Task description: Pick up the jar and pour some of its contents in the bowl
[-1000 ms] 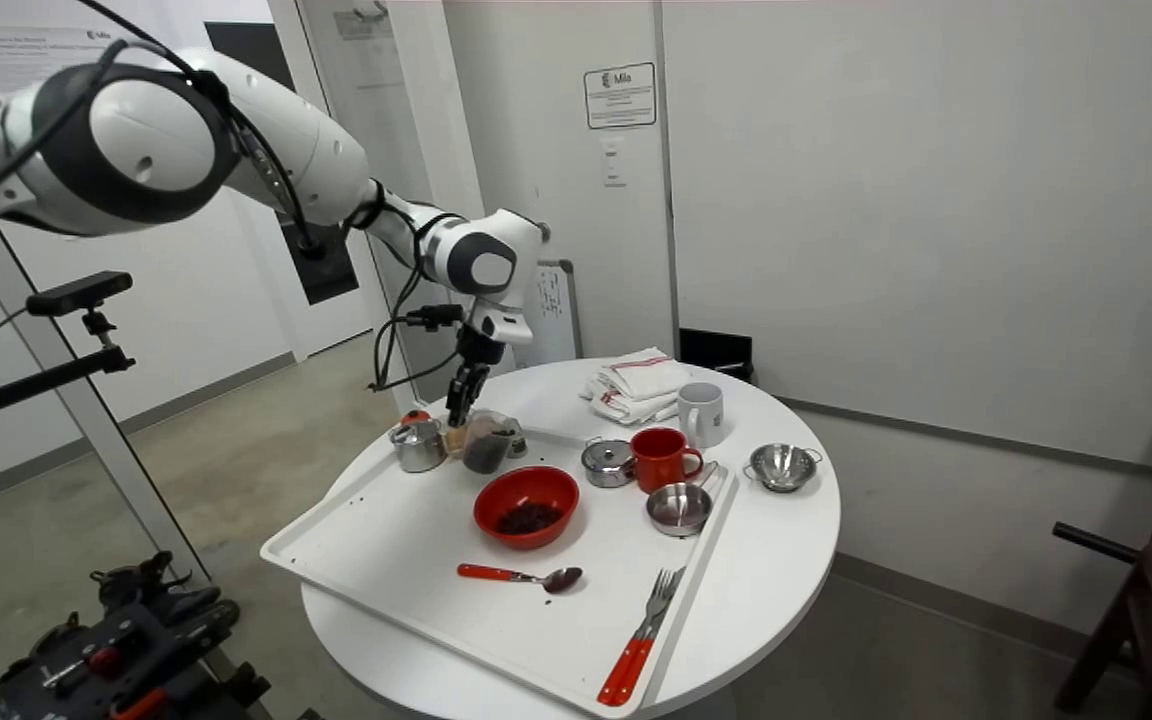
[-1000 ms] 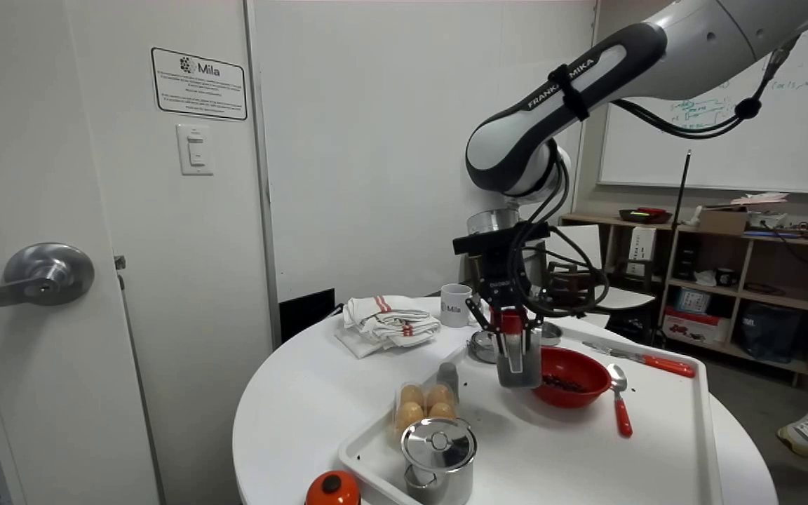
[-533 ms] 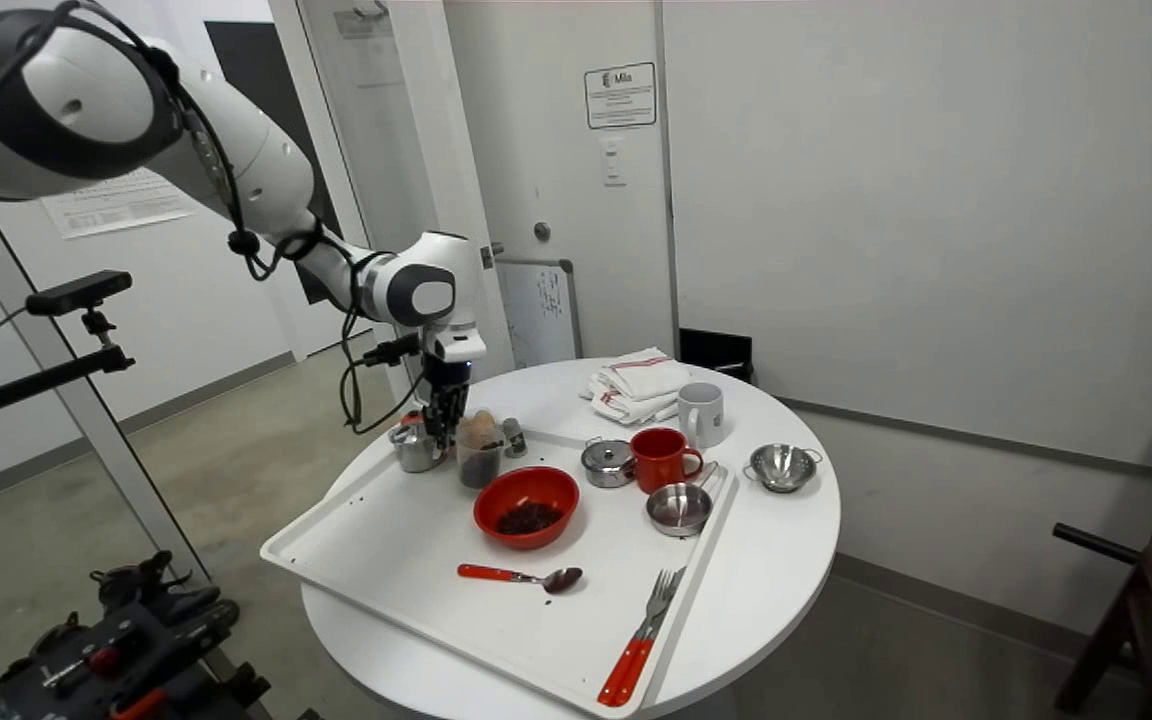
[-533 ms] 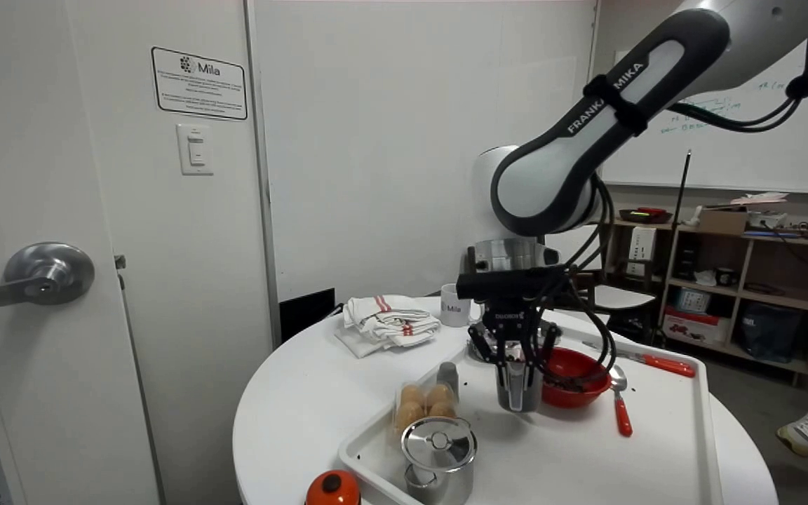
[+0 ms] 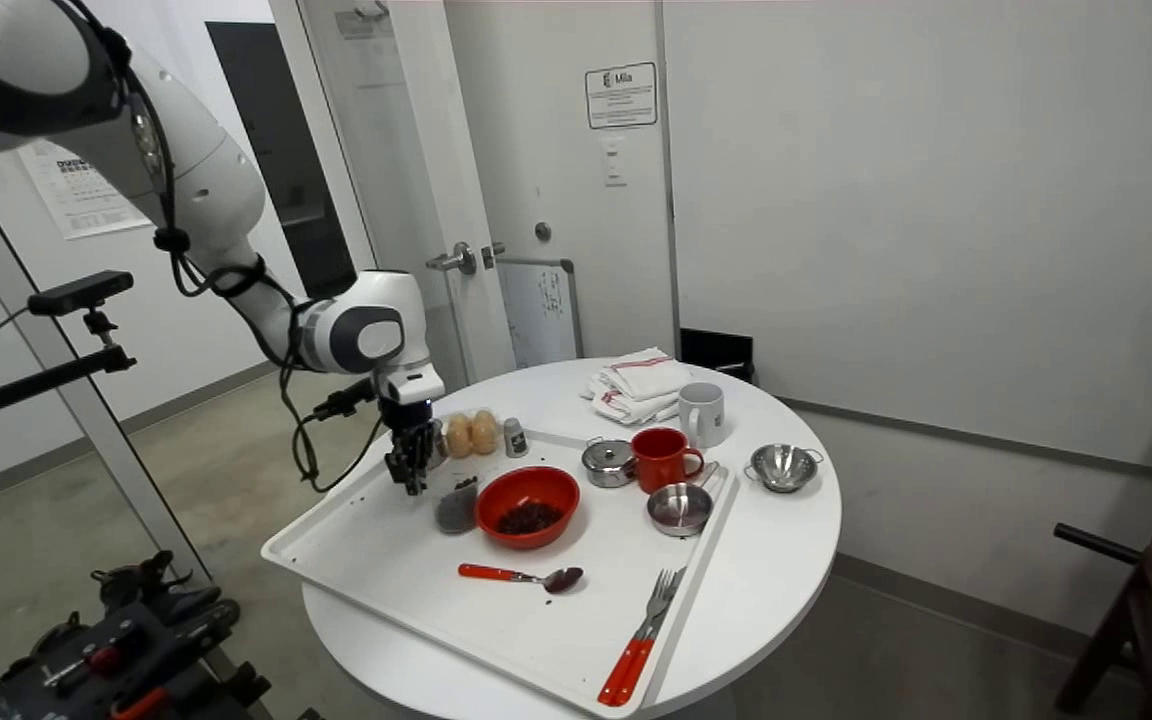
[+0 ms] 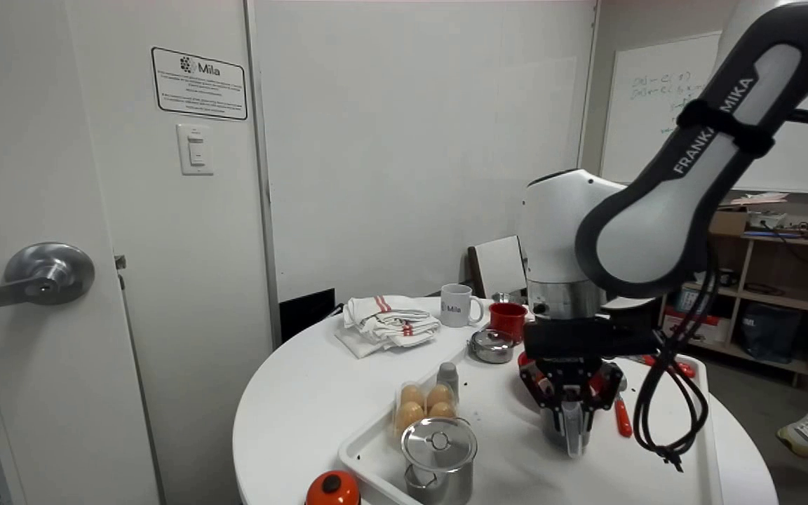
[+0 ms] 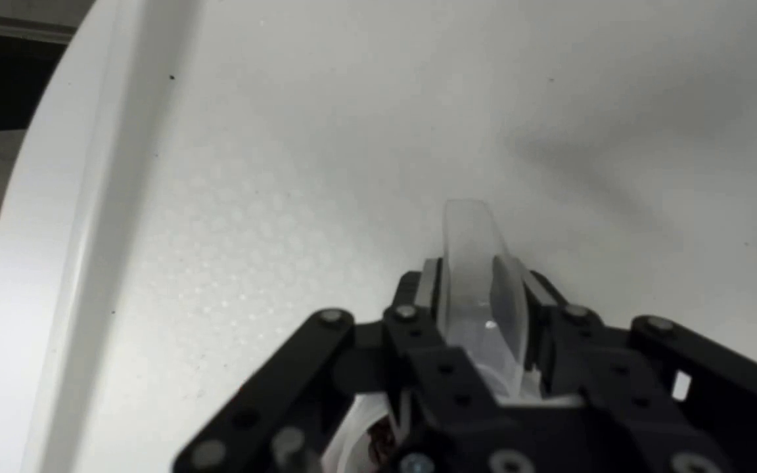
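Observation:
The clear jar [image 5: 456,510], with dark contents, is just left of the red bowl [image 5: 526,480], low over the white tray [image 5: 386,580]. I cannot tell whether it touches the tray. The bowl has dark pieces in it. My gripper [image 5: 416,487] is shut on the jar's clear handle, which shows between the fingers in the wrist view [image 7: 470,230]. In an exterior view the jar [image 6: 553,429] looks near upright under the gripper [image 6: 572,410], and the arm hides much of the bowl. In the wrist view the gripper [image 7: 481,289] covers most of the jar.
A spoon [image 5: 496,573] lies in front of the bowl. A lidded steel pot [image 6: 439,466], several eggs [image 6: 411,415] and a grey shaker [image 6: 448,379] stand along the tray's edge. A small lidded pot [image 5: 608,463] and a red mug [image 5: 658,458] are beyond the bowl.
The jar was tilted and higher near the eggs. It has turned closer to upright and moved down and forward to beside the bowl, still held. The eggs now show clearly.

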### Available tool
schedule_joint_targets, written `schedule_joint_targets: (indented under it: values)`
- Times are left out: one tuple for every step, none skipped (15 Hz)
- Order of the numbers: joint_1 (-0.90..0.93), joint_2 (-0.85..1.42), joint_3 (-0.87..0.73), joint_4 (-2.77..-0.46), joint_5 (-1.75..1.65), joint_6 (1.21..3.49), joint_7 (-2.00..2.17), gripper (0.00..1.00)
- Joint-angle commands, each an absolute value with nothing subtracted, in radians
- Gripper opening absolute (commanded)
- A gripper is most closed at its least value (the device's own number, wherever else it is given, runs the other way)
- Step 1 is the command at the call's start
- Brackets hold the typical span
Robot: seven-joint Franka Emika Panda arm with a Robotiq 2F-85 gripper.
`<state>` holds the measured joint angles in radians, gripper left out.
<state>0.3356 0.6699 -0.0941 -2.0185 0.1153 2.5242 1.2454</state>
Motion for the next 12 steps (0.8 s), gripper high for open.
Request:
schedule_joint_targets:
  values:
    - [0.369,0.621,-0.101,-2.149,0.065,2.643,1.296,0.11]
    - [0.371,0.618,-0.097,-2.165,0.064,2.665,1.295,0.11]
    - [0.368,0.616,-0.090,-2.177,0.067,2.680,1.289,0.11]
    - [0.372,0.615,-0.089,-2.189,0.068,2.694,1.288,0.11]
    - [0.369,0.612,-0.081,-2.198,0.074,2.698,1.281,0.30]
    - [0.366,0.608,-0.075,-2.207,0.075,2.700,1.271,0.51]
    - [0.366,0.606,-0.072,-2.214,0.077,2.701,1.272,0.56]
    - [0.364,0.606,-0.069,-2.222,0.078,2.701,1.271,0.65]
    - [0.362,0.603,-0.067,-2.228,0.080,2.701,1.270,0.72]
    - [0.357,0.599,-0.062,-2.235,0.083,2.699,1.264,0.80]
    - [0.353,0.595,-0.061,-2.240,0.084,2.700,1.261,0.86]
    - [0.346,0.587,-0.058,-2.248,0.087,2.702,1.254,0.92]
